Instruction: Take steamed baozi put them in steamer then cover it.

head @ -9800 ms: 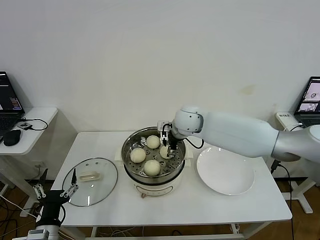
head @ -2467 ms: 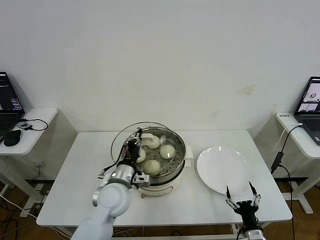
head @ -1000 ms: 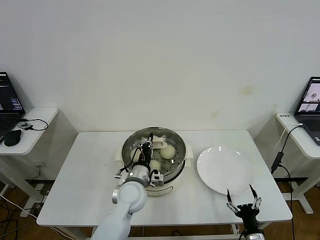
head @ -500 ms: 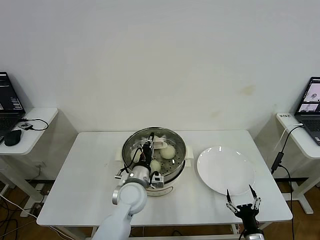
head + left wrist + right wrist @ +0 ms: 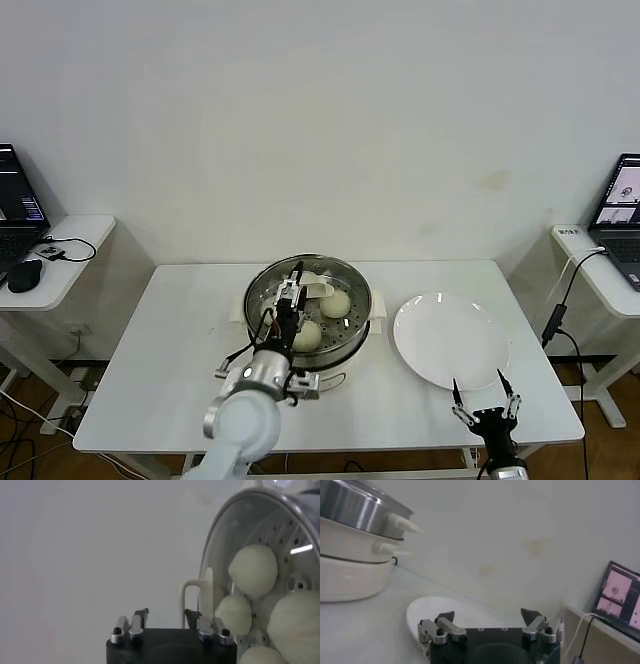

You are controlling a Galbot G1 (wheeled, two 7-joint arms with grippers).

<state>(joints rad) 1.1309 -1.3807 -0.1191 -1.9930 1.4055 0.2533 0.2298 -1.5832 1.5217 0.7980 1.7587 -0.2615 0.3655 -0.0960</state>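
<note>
The steamer (image 5: 352, 343) stands mid-table on its cream base. The cover (image 5: 318, 288), glass with a cream handle, lies on it. Through the glass I see the baozi (image 5: 335, 303) inside; the left wrist view shows several baozi (image 5: 254, 570) behind the cover (image 5: 220, 545). My left gripper (image 5: 285, 303) is open and empty over the steamer's near-left side. In its wrist view the gripper (image 5: 166, 614) sits just short of the cover's handle (image 5: 192, 597), not gripping it. My right gripper (image 5: 483, 402) is open and empty at the table's front right edge, as its wrist view (image 5: 489, 615) also shows.
A flat white plate (image 5: 450, 342) lies right of the steamer, bare, just beyond the right gripper; it shows in the right wrist view (image 5: 445, 607), with the steamer (image 5: 350, 510) farther off. Side tables with laptops (image 5: 620, 205) stand at both sides.
The left gripper set the cover on the steamer, let go of its handle and is still close to it. The right gripper has moved from over the steamer to the table's front right edge.
</note>
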